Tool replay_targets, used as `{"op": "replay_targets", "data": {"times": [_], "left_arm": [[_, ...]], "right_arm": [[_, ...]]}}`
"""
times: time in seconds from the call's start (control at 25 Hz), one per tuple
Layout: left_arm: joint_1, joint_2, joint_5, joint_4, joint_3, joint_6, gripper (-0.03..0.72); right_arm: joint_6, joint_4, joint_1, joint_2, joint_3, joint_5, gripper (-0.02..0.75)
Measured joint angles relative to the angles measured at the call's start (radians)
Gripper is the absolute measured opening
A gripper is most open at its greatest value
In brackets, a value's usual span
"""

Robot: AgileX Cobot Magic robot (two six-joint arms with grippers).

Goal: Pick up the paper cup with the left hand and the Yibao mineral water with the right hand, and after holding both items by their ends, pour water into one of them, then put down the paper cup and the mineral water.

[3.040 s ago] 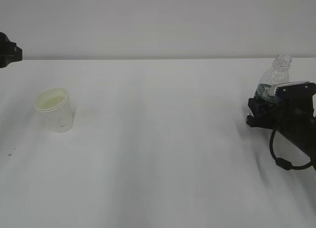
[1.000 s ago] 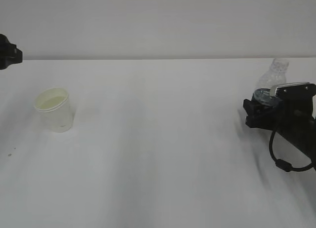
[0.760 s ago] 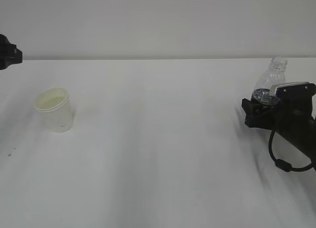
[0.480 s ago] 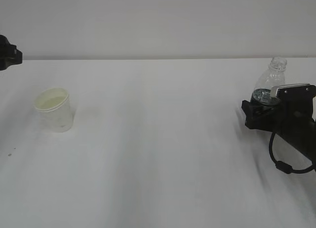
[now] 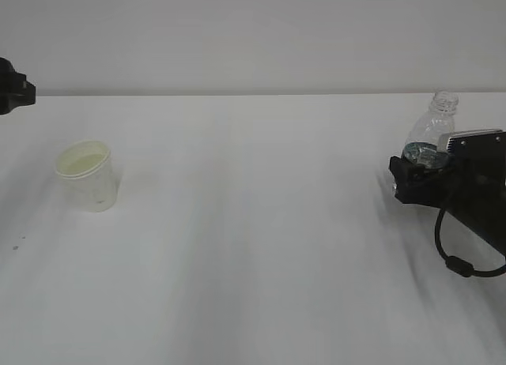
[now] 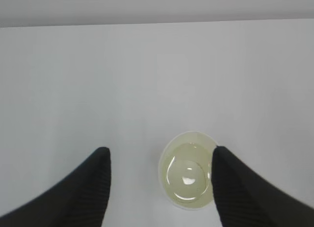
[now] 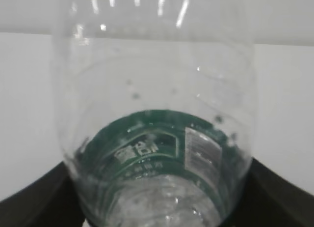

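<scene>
A plain white surface runs back to a pale wall. From outside, the paper cup stands alone at left; my right pincer flanks the leaning water bottle. My left pincer gapes empty above the cup. Close up, the bottle sits between my right fingers; they are open and do not grip it.

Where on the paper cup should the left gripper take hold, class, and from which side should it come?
Grip the paper cup across its side wall just under the rolled rim, coming from above: it stands upright and open, with the open left gripper already overhead.
</scene>
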Motion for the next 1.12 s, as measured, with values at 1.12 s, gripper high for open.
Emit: {"op": "replay_targets", "data": {"times": [1.12], "left_arm": [[0.0, 0.0, 0.054, 0.0, 0.0, 0.0, 0.456]], "right_arm": [[0.003, 0.004, 0.0, -0.138, 0.171, -0.006, 0.592]]}}
